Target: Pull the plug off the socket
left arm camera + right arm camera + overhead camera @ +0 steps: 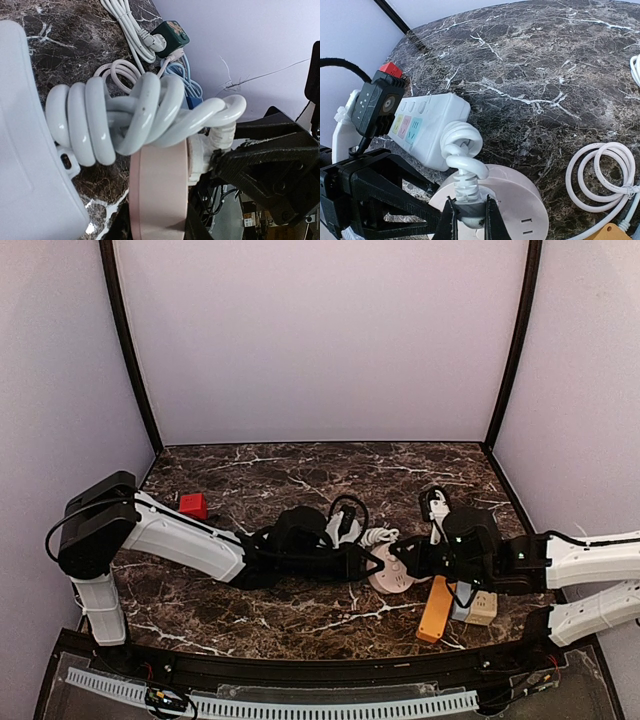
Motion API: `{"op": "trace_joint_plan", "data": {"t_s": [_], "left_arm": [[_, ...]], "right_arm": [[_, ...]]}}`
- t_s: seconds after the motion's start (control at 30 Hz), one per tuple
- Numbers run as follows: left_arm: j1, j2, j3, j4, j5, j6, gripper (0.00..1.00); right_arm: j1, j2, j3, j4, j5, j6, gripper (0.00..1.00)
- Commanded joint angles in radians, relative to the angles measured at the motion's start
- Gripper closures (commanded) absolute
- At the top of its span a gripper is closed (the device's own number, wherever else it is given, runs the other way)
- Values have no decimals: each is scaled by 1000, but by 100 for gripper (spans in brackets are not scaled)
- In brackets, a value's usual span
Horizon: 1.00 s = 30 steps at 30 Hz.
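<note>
A round pink socket lies on the marble table between my two grippers; it also shows in the right wrist view and edge-on in the left wrist view. A white plug with a thick coiled white cable sits against the socket's face. My right gripper is shut on the plug's body, one finger on each side. My left gripper is shut on the socket's rim from the left. In the top view the left gripper and right gripper nearly meet.
A white power strip lies just left of the socket. A red block sits far left. An orange object and a beige block lie under the right arm. A thin coiled white cable and a green adapter lie beyond.
</note>
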Motion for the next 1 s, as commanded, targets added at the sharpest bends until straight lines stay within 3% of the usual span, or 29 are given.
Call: {"op": "trace_joint_plan", "data": {"t_s": [0.0, 0.3, 0.63, 0.8, 0.97], "left_arm": [[46, -16, -35, 6, -89, -58, 99], [46, -16, -44, -20, -65, 26, 99], [17, -68, -51, -166, -93, 313, 99], [18, -83, -72, -147, -107, 275, 99], [26, -76, -72, -117, -99, 129, 100]], "right_arm": [[23, -51, -18, -23, 53, 35, 100], [14, 25, 117, -161, 69, 18, 100], [-94, 131, 308, -264, -54, -32, 100], [-101, 140, 320, -259, -45, -44, 100], [-95, 103, 258, -198, -49, -60, 100]]}}
